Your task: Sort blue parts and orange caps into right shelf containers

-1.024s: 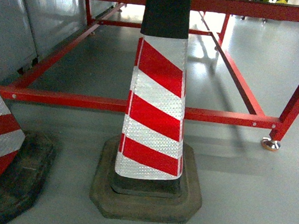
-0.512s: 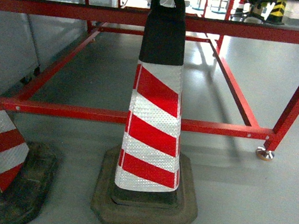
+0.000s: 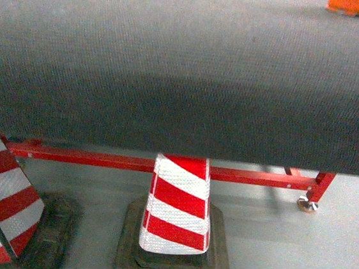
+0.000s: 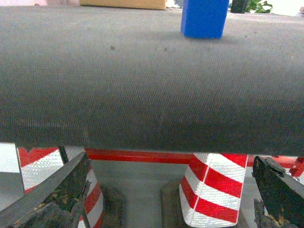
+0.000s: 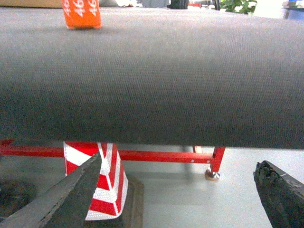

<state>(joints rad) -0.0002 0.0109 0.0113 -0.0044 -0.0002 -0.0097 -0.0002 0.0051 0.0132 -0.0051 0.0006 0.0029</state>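
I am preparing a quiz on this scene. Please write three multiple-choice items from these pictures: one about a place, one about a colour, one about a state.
1. Where does the blue block-shaped part stand?
A. on the dark grey woven table surface
B. on the floor
C. inside a crate

2. Which colours are the stripes of the traffic cone under the table?
A. yellow and black
B. red and white
C. blue and white

3. How are the left gripper and the right gripper?
A. both shut on a part
B. one open, one shut
C. both open and empty

Answers: 1 A, the left wrist view shows it standing on the far part of the surface. 2 B, the head view shows red and white bands. 3 C, each wrist view shows the fingers far apart with nothing between.
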